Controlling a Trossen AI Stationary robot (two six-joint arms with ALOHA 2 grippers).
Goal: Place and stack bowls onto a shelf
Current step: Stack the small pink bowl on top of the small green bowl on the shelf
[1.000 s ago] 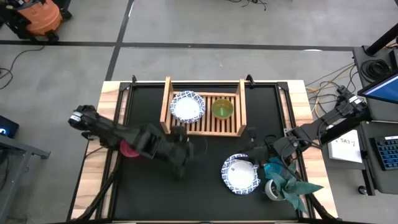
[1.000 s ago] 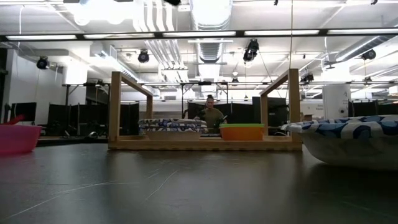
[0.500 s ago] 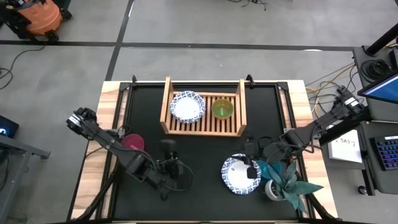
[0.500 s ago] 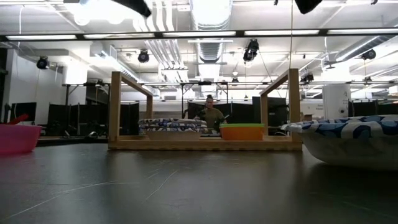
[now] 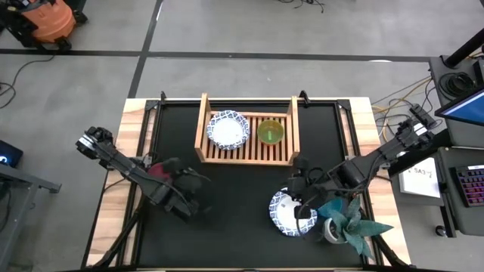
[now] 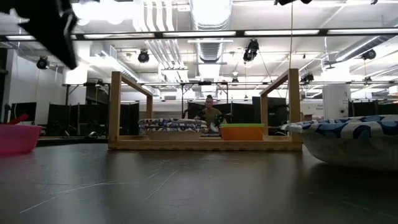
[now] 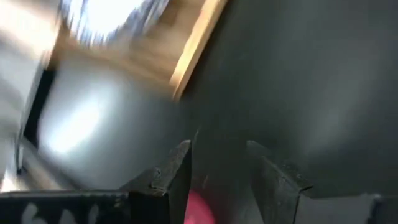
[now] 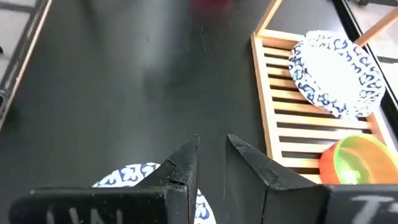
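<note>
Two bowls on shelf [image 5: 246,155]: blue-patterned bowl [image 5: 228,129], green bowl [image 5: 271,131] | unshelved: second patterned bowl [image 5: 290,212], pink bowl [image 5: 159,169] | left gripper [image 7: 217,167] parted above pink | right gripper [image 8: 211,155] parted, empty, over patterned

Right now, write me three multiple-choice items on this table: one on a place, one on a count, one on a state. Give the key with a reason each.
1. Where is the green bowl?
A. on the shelf, beside a blue-rimmed bowl
B. on the black tabletop by the plant
C. stacked inside the pink bowl

2. How many bowls sit on the shelf?
A. none
B. two
C. four

3. What is the right tool doing?
A. gripping the green bowl
B. resting on the shelf rail
C. open, over the blue-rimmed bowl on the tabletop

Key: 1 A, the high view shows both bowls side by side on the slats. 2 B, only those two are on the shelf. 3 C, the right wrist view shows its fingers parted with the bowl's rim just below them.
</note>
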